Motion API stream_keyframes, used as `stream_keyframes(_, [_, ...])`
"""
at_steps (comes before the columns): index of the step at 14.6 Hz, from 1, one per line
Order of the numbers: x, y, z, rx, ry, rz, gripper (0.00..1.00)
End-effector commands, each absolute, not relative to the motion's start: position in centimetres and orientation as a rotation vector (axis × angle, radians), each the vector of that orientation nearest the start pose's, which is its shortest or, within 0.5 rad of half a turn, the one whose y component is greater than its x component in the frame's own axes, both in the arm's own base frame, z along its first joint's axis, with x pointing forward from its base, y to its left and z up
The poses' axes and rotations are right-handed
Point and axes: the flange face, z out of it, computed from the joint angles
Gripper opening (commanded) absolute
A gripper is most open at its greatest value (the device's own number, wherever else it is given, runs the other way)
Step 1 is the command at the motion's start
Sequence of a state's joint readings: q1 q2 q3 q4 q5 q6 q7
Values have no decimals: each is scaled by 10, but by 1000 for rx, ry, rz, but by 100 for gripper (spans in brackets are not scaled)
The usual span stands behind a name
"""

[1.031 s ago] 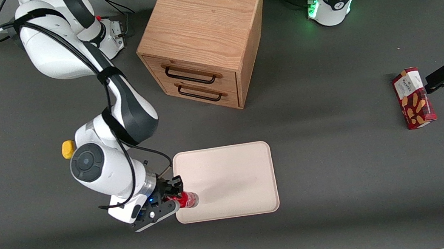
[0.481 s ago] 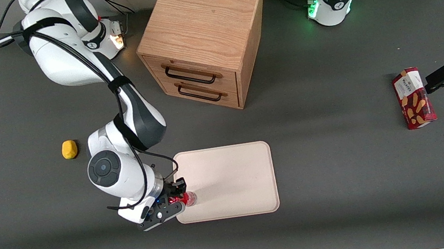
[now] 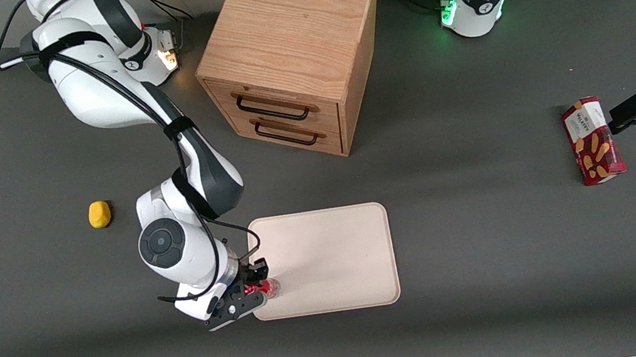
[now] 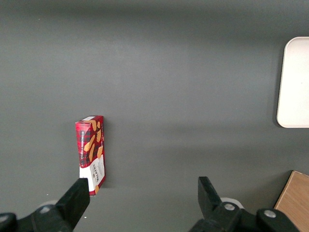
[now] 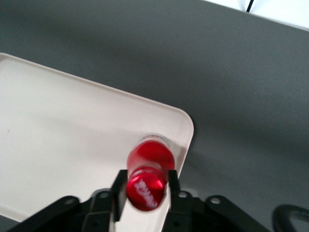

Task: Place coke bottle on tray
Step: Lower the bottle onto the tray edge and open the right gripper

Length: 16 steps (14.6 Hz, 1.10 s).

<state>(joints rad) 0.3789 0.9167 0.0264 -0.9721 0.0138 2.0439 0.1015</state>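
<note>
the gripper [image 3: 253, 287] hangs over the tray [image 3: 333, 250] at the corner nearest the front camera on the working arm's end, closed on the coke bottle [image 3: 268, 288]. in the right wrist view the two black fingers [image 5: 119, 189] press against the red cap from either side, and the coke bottle [image 5: 150, 160] points straight down at the pale cream-pink surface just inside the tray's [image 5: 72, 140] rounded corner. whether its base already rests on the tray or hovers a little above cannot be told from these views.

so the pickup and carry look done; what is left, by my judgement, is lowering the last bit if needed, letting go, and lifting clear. the bottle sits close to the low rim, so a tip on release might send it over the edge.

elsewhere, the wooden drawer cabinet [image 3: 293, 59] stands farther from the front camera than the tray, a yellow lump [image 3: 99, 214] lies toward the working arm's end, and a red biscuit box [image 3: 592, 140] lies toward the parked arm's end.
</note>
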Motion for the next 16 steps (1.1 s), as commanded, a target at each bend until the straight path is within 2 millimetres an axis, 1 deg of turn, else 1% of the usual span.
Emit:
stream_keyframes(1, [734, 310, 331, -3032, -410, -291, 100])
stream_keyframes(2, [733, 309, 324, -3028, -407, -302, 100])
stream_keyframes(5, [735, 310, 325, -3013, -397, -334, 100])
stream_keyframes(7, [735, 310, 326, -3011, -393, -335, 100])
stream_keyframes(9, [735, 310, 336, -3006, -388, -345, 100])
stream_keyframes(10, [735, 305, 344, -3008, -381, -348, 100])
stream_keyframes(11, [734, 301, 358, -3015, -375, -339, 100])
stream_keyframes(12, [731, 297, 375, -3022, -371, -319, 100])
stream_keyframes(13, [728, 290, 392, -3034, -357, -292, 100])
stream_keyframes(14, [725, 272, 412, -3054, -329, -245, 100])
stream_keyframes(15, [717, 254, 429, -3076, -310, -184, 100])
stream_keyframes(16, [709, 240, 451, -3089, -291, -161, 100])
